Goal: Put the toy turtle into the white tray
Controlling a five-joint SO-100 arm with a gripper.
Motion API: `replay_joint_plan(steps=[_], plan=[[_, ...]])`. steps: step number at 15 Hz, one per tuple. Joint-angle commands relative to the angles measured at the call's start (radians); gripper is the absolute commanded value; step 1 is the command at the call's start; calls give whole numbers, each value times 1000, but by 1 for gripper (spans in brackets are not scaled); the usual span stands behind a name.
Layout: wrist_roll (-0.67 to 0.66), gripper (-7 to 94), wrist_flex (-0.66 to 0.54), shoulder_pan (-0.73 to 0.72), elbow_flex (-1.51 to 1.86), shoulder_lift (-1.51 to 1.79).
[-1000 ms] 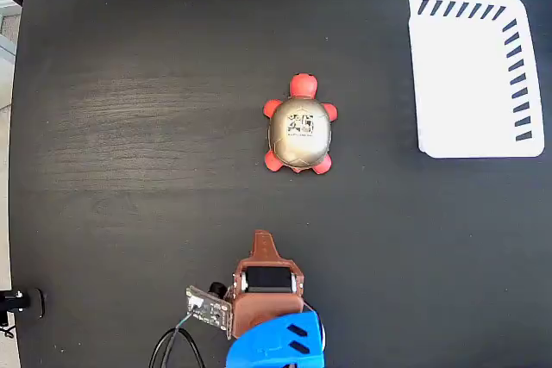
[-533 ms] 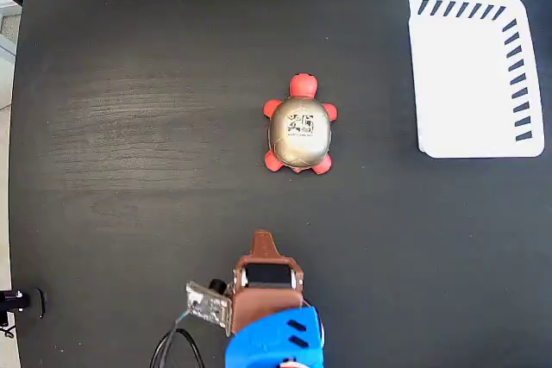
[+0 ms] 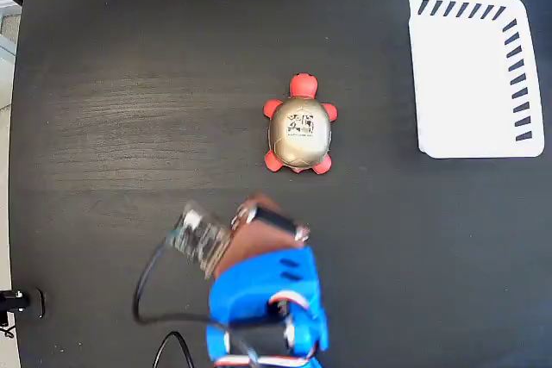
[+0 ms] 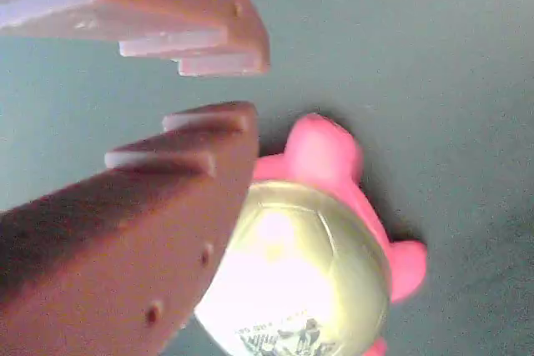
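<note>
**Fixed view: the arm reaches for the turtle, nothing is grasped**

Fixed view shows the toy turtle [image 3: 299, 134] alone on the black table [image 3: 129, 84], its red head pointing to the top of the picture. The white tray [image 3: 470, 75] lies well apart, at the upper right, and holds nothing. The gripper [image 3: 259, 213] is near the turtle, just below it in this view, and blurred.

In the wrist view the two brown fingers [image 4: 158, 198] stand a little apart and hold nothing; the gold shell [image 4: 292, 281] lies beyond them. I judge that the jaws should open wider, go down on both sides of the shell, and close across its narrow width. The shell looks smooth, so a low grip is safer.
</note>
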Motion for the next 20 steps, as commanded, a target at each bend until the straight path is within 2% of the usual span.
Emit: replay_joint_plan(steps=[1, 6, 9, 16, 20], plan=[[110, 0, 48, 18, -259, -124], [370, 0, 210, 77, -637, -483], [482, 0, 255, 109, -773, -614], [634, 2, 301, 178, -922, -735], [666, 33, 319, 175, -917, -756]])
